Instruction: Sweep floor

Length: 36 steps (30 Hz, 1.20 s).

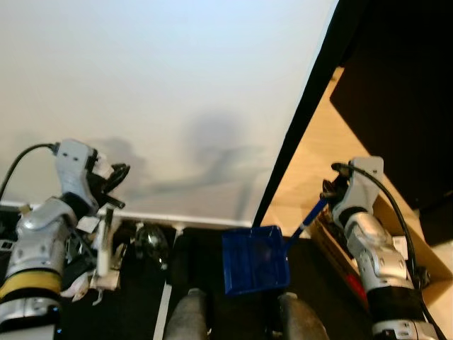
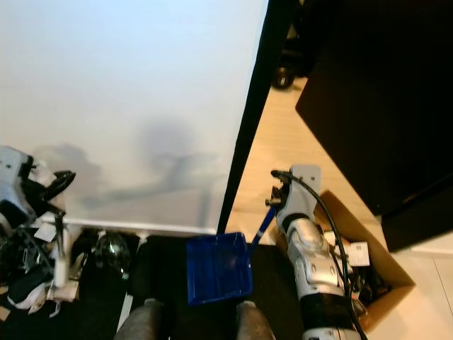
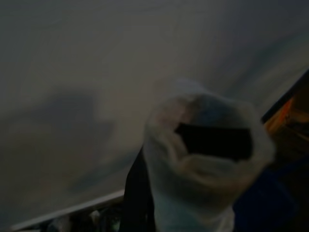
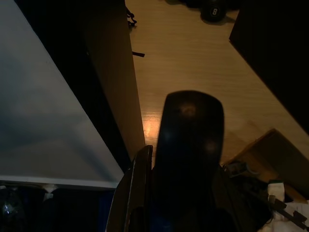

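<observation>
Blue dustpan (image 1: 255, 260) handle slanting up-right into right pincer (image 1: 327, 195), seemingly clamped.

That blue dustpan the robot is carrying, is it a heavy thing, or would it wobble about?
The blue dustpan looks like thin plastic, so probably light and fairly stiff. The right gripper holds it by the end of its slim handle, so the wide pan may swing or twist a little. Its flat base should probably slide easily over the wooden floor.

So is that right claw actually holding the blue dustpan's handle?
Touching. In the left eye view the blue dustpan hangs by its handle, which slants up and to the right into the right gripper.
</observation>
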### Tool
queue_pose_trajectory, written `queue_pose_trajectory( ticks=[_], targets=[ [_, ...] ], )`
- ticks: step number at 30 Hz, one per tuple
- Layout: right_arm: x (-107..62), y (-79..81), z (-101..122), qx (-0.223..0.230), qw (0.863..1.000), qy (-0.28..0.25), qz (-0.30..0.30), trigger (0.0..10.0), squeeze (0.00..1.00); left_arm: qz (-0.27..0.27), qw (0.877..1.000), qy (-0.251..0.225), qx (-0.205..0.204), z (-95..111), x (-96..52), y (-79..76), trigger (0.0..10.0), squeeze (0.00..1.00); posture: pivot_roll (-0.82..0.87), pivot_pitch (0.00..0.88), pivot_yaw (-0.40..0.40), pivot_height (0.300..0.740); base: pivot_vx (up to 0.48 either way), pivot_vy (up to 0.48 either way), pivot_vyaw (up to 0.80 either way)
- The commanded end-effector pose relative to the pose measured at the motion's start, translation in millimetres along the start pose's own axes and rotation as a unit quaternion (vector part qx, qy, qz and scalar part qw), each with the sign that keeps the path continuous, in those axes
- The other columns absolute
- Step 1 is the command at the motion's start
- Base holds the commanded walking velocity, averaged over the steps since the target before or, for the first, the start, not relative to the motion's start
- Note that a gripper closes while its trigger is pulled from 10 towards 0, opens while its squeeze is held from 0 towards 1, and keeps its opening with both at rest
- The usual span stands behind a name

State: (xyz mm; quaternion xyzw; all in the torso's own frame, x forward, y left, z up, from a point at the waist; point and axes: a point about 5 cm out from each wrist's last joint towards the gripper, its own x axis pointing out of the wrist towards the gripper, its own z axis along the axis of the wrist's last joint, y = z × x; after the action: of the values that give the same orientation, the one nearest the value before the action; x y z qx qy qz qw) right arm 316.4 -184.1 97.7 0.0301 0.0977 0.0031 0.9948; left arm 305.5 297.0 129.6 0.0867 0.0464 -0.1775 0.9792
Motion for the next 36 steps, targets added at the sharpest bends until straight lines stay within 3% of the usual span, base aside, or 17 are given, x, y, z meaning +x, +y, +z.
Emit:
queue_pose_trajectory(
  ticks=[1,4,5,9,11,15,19,20,21,24,26,28,30,31,32,34,36],
  targets=[
    [-2.3,-0.1,0,0.008,1.0,-0.003,0.006,10.0,0.0,0.005,1.0,0.023,-0.004,-17,2.8,-8.3,10.0,0.0,0.04,0.24,-0.058,0.74,0.0,0.0,0.0],
    [-1.7,2.1,1,0.007,1.0,-0.004,0.01,10.0,0.0,0.019,0.996,0.002,-0.082,-28,17.6,-20.4,10.0,0.0,0.02,0.238,-0.06,0.74,0.0,0.0,0.0],
    [-1.7,2.1,1,0.007,1.0,-0.004,0.01,10.0,0.0,0.019,0.996,0.002,-0.082,-28,17.6,-20.4,10.0,0.0,0.02,0.238,-0.06,0.74,0.0,0.0,0.0],
    [-2.5,0.0,6,0.006,1.0,-0.011,0.01,10.0,0.0,-0.065,0.974,-0.048,-0.214,-25,37.2,-53.2,10.0,0.0,0.0,0.236,-0.059,0.74,0.0,0.0,0.0],
    [-2.5,0.0,6,0.006,1.0,-0.011,0.01,10.0,0.0,-0.065,0.974,-0.048,-0.214,-25,37.2,-53.2,10.0,0.0,0.0,0.236,-0.059,0.74,0.0,0.0,0.0],
    [-4.8,-4.5,5,0.005,1.0,-0.012,0.005,10.0,0.0,-0.162,0.934,-0.105,-0.3,-11,43.4,-81.7,10.0,0.0,0.0,0.231,-0.056,0.74,0.0,0.0,0.0],
    [-4.8,-4.4,5,0.005,1.0,-0.012,0.004,10.0,0.0,-0.177,0.927,-0.114,-0.309,-8,43.1,-86.7,10.0,0.0,0.0,0.231,-0.057,0.74,0.0,0.0,0.0],
    [-3.7,-2.1,5,0.007,1.0,-0.013,0.007,10.0,0.0,-0.22,0.911,-0.136,-0.321,3,40.6,-101.7,10.0,0.0,0.01,0.227,-0.057,0.74,0.0,0.0,0.0],
    [-3.7,-2.1,5,0.007,1.0,-0.013,0.007,10.0,0.0,-0.22,0.911,-0.136,-0.321,3,40.6,-101.7,10.0,0.0,0.01,0.227,-0.057,0.74,0.0,0.0,0.0],
    [-1.4,1.7,6,0.008,1.0,-0.013,0.012,10.0,0.0,-0.272,0.884,-0.155,-0.346,19,33.3,-121.3,10.0,0.0,0.02,0.223,-0.058,0.74,0.0,0.0,0.0],
    [-0.9,2.6,6,0.008,1.0,-0.013,0.014,10.0,0.0,-0.286,0.876,-0.159,-0.355,23,30.9,-126.3,10.0,0.0,0.02,0.222,-0.058,0.74,0.0,0.0,0.0],
    [-0.9,2.6,6,0.008,1.0,-0.013,0.014,10.0,0.0,-0.286,0.876,-0.159,-0.355,23,30.9,-126.3,10.0,0.0,0.02,0.222,-0.058,0.74,0.0,0.0,0.0],
    [0.1,3.9,6,0.009,1.0,-0.013,0.016,10.0,0.0,-0.323,0.853,-0.165,-0.376,35,24.2,-142.4,10.0,0.0,0.03,0.217,-0.055,0.74,0.0,0.0,0.0],
    [0.1,3.9,6,0.009,1.0,-0.013,0.016,10.0,0.0,-0.323,0.853,-0.165,-0.376,35,24.2,-142.4,10.0,0.0,0.03,0.217,-0.055,0.74,0.0,0.0,0.0],
    [0.8,4.6,6,0.01,1.0,-0.013,0.017,10.0,0.0,-0.349,0.836,-0.17,-0.388,45,18.8,-156.9,10.0,0.0,0.03,0.213,-0.051,0.74,0.0,0.0,0.0],
    [0.8,4.6,6,0.01,1.0,-0.013,0.017,10.0,0.0,-0.349,0.836,-0.17,-0.388,45,18.8,-156.9,10.0,0.0,0.03,0.213,-0.051,0.74,0.0,0.0,0.0],
    [0.8,4.6,5,0.011,1.0,-0.014,0.017,10.0,0.0,-0.374,0.82,-0.183,-0.392,60,15.3,-169.1,10.0,0.0,0.03,0.212,-0.049,0.74,0.0,0.0,0.0]
  ],
)
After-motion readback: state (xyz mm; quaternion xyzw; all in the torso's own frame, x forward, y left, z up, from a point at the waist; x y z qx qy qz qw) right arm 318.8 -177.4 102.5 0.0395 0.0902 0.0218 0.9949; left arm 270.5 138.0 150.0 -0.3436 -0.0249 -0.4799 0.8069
